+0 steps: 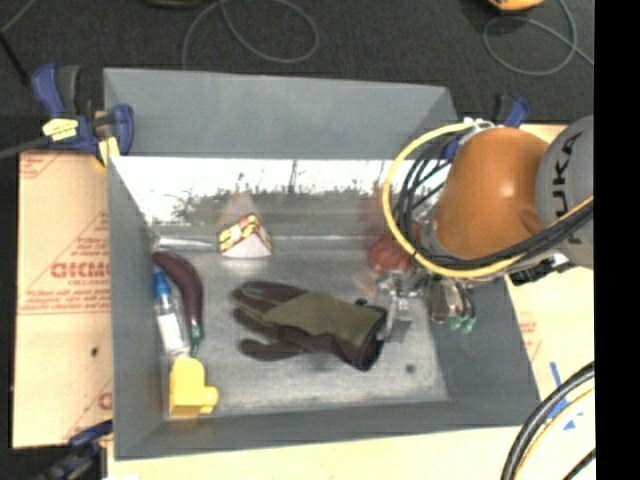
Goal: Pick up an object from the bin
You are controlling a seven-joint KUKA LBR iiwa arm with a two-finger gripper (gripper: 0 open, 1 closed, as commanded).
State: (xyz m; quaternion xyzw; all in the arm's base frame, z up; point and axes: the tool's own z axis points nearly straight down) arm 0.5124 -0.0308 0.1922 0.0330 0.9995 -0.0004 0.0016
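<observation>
Currently gripper (397,308) sits at cuff of one dark olive fabric glove (300,323); can't tell its grip state. One yellow plastic block (190,388) well apart.

Arm (568,178) in from right, orange wrist cover (490,193) ringed w/ cables (398,218), jaws low at its left

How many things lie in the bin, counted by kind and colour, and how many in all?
Yellow block: 1
Dark glove: 1
Dark red curved piece: 1
Clear tube with blue cap: 1
White packet: 1
Reddish lump: 1
Total: 6
</observation>
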